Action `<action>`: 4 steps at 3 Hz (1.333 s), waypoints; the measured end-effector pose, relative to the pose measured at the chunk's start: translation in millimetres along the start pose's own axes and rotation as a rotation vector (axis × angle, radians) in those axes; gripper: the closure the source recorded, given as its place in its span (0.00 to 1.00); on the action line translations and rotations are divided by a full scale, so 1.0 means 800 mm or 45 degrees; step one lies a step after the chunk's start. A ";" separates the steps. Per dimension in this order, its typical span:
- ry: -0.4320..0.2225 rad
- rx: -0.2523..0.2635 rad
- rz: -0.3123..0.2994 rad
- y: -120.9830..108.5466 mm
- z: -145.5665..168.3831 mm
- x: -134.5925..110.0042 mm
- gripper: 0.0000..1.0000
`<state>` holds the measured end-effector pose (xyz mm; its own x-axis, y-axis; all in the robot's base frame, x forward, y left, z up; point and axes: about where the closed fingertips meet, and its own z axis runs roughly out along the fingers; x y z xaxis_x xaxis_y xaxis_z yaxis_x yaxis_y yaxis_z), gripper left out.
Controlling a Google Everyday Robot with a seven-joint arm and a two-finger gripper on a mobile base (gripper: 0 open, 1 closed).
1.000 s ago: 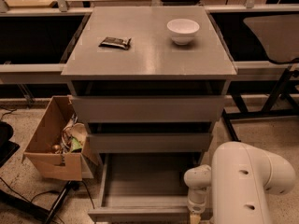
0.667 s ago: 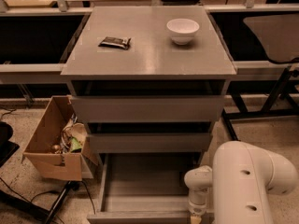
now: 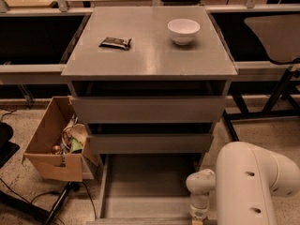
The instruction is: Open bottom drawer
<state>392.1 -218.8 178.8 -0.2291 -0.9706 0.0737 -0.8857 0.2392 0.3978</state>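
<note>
the bottom drawer point(image 3: 147, 191) is at 6 o'clock in the view, the lowest of the three grey fronts of the desk point(image 3: 150, 60). it stands pulled far out. its plain grey tray is open to see and looks empty, and its slim, handleless front reaches the lower edge of the view.

the end effector point(image 3: 197, 218) is at about 5 o'clock, under the white arm point(image 3: 248, 186), near the right part of that front. it is pressed together, but the frame edge cuts it, so i cannot tell if it touches the front.

i judge the opening is almost finished. to do the pull well, the motion should go straight toward 6 o'clock, along the side rails and without sideways push, so the tray does not jam. the cardboard box point(image 3: 51, 153) at 8 o'clock stands near the drawer's left side and should not be hit.
</note>
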 end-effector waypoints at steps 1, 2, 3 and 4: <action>0.000 0.000 0.000 0.000 0.000 0.000 1.00; 0.016 -0.019 0.017 -0.010 0.009 -0.008 1.00; 0.016 -0.019 0.017 -0.009 0.007 -0.008 1.00; 0.020 -0.025 0.085 0.001 0.002 0.020 1.00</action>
<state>387.1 -233.9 179.2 -0.2807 -0.9529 0.1145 -0.8608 0.3027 0.4092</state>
